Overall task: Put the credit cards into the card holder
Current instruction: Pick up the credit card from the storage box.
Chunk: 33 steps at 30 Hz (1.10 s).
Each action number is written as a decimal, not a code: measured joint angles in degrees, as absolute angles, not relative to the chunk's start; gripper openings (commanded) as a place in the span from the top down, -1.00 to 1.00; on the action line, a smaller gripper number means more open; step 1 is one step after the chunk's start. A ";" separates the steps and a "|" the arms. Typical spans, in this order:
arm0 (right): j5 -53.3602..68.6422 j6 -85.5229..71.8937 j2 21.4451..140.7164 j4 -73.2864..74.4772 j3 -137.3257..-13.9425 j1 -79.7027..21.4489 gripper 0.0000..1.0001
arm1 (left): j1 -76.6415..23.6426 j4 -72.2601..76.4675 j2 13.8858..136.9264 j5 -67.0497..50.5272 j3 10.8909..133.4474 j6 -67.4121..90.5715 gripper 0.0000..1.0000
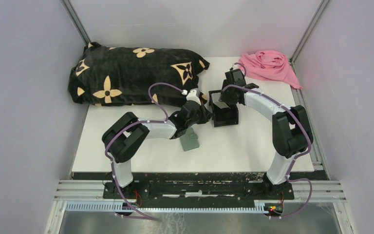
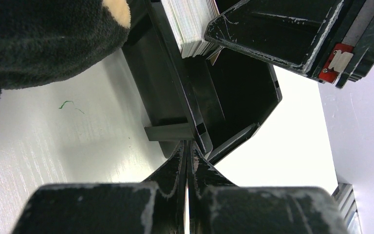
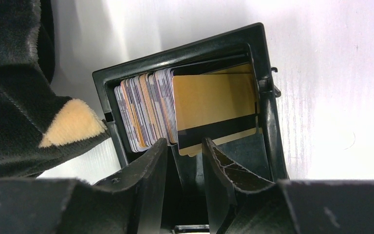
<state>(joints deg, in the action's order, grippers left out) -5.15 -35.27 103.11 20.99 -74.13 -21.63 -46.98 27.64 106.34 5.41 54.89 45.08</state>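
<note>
Credit cards [image 3: 146,109] stand in the black box [image 3: 175,53]; right hand [image 3: 185,161], fingers apart, straddles a corner of the gold card [image 3: 214,102]. Better to close on that card alone. Left hand [image 2: 189,161], fingers together, sits beside the box.

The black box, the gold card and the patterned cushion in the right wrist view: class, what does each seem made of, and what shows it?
Black box: probably hard moulded plastic, glossy; light glints along its rim.
Gold card: thin stiff plastic by the look, satin sheen, with a dark stripe across it.
Patterned cushion: plush fabric, matt; a short fuzzy pile shows.
</note>
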 measured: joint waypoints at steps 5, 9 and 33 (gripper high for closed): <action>-4.71 -35.27 102.85 20.97 -74.13 -21.63 0.28 | -46.98 27.64 106.34 5.41 54.89 45.08 0.94; -4.40 -35.27 102.59 20.97 -74.13 -21.63 0.32 | -46.98 27.66 106.37 5.41 54.89 45.08 0.94; -5.41 -32.51 102.39 21.74 -74.85 -22.00 0.60 | -46.98 28.27 107.48 5.32 54.89 45.08 0.94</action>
<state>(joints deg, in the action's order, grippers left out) -5.41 -32.51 102.39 21.74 -74.85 -22.00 -46.98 28.27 107.48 5.32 54.89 45.08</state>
